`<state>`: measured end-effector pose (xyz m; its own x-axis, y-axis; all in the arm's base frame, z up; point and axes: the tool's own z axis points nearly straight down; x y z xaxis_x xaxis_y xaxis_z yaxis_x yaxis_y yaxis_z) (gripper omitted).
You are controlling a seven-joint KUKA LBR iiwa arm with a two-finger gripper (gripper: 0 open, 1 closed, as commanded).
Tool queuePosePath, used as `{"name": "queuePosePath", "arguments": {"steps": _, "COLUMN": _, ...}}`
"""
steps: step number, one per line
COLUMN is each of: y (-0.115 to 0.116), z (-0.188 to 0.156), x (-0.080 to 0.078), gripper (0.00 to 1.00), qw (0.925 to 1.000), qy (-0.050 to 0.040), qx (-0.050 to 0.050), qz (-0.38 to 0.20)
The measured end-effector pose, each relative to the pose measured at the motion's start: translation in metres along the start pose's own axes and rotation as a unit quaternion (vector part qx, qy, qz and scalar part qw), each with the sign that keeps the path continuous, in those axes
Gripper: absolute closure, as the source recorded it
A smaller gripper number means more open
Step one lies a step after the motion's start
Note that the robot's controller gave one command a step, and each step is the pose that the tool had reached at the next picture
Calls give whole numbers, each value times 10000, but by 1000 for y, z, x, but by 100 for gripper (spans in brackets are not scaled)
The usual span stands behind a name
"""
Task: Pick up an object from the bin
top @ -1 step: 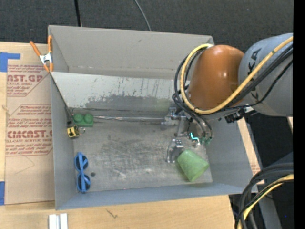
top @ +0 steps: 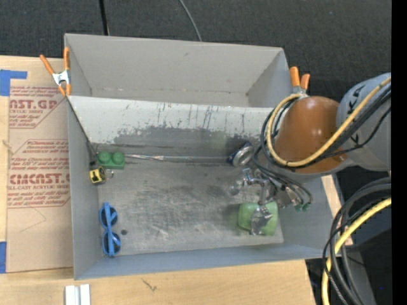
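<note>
My gripper (top: pixel 259 218) is down at the bin's near right corner, its metal fingers on a pale green, blocky soft thing (top: pixel 247 217) lying there. The green thing shows on both sides of the fingers, which look closed against it. A shiny round metal piece (top: pixel 241 155) lies just behind the gripper, near the back wall.
A green toy brick (top: pixel 110 159) and a small yellow-and-black thing (top: pixel 96 175) lie at the far left corner. Blue toy glasses (top: pixel 109 229) lie along the left wall near the front. The arm's orange cover and cables hang over the right side.
</note>
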<state>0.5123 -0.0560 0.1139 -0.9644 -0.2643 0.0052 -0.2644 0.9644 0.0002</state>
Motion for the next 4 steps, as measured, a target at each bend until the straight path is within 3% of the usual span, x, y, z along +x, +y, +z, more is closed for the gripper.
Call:
{"name": "queuePosePath", "arguments": {"steps": 1, "y": -49, "z": 42, "x": -9, "gripper": 0, "qw": 9932, "qy": -54, "qx": -2, "qz": -1167}}
{"name": "queuePosePath", "arguments": {"steps": 2, "y": -48, "z": 40, "x": -10, "gripper": 100, "qw": 9931, "qy": -68, "qx": -2, "qz": -1168}}
{"name": "queuePosePath", "arguments": {"steps": 3, "y": -59, "z": -62, "x": -14, "gripper": 100, "qw": 9460, "qy": -49, "qx": 19, "qz": -3242}}
{"name": "queuePosePath", "arguments": {"steps": 4, "y": -14, "z": 20, "x": -8, "gripper": 100, "qw": 8921, "qy": -18, "qx": -23, "qz": -4518}}
